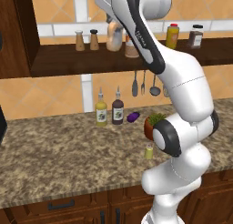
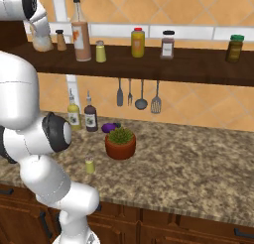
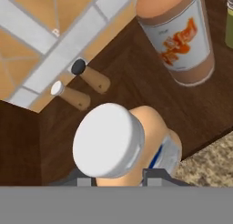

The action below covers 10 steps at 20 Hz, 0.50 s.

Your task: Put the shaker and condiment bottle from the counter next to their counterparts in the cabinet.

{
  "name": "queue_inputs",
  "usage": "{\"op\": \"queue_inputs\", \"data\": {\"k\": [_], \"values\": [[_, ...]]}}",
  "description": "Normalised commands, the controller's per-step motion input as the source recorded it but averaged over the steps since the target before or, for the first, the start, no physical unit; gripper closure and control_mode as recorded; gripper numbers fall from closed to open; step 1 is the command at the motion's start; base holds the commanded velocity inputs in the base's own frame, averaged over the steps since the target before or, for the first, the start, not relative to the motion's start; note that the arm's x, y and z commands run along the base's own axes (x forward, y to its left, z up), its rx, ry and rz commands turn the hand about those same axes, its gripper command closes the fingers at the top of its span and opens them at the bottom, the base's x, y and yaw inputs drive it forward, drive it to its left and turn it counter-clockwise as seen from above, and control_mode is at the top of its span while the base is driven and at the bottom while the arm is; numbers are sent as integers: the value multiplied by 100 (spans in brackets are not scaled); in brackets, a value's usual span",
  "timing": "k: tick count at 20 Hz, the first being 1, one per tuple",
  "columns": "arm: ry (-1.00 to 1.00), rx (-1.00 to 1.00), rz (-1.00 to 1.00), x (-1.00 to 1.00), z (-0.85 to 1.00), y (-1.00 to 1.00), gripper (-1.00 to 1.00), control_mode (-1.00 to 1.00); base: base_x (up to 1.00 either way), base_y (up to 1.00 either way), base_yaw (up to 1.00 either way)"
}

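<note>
My gripper (image 3: 120, 177) is shut on the condiment bottle (image 3: 150, 123), a squat peach bottle with a white cap, fingers on either side of its body. The bottle (image 1: 113, 38) is at the cabinet (image 1: 63, 59) shelf board, between the brown shaker pair and the tall orange-labelled counterpart bottle (image 2: 81, 34). Whether its base touches the board I cannot tell. A yellow-green counterpart shaker (image 2: 100, 51) stands right of the tall bottle. The shaker (image 1: 149, 151) stands alone on the counter beside my arm, also seen from the right (image 2: 90, 164).
Two brown shakers (image 3: 91, 77) stand close behind the held bottle. Further right on the shelf are a yellow red-capped bottle (image 2: 137, 42), a dark jar (image 2: 167, 44) and a green jar (image 2: 234, 48). The counter holds two sauce bottles (image 1: 109, 111), an eggplant (image 1: 133, 117) and a potted plant (image 2: 120, 141); utensils (image 2: 136, 94) hang below the shelf.
</note>
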Motion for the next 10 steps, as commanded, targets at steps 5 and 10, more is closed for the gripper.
{"op": "queue_inputs", "data": {"k": [5, 10], "values": [[-17, 0, 0, -5, 0, -12, 100, -100, 0, 0, 0], [-14, 0, 0, 4, 0, -25, 100, -100, 0, 0, 0]]}}
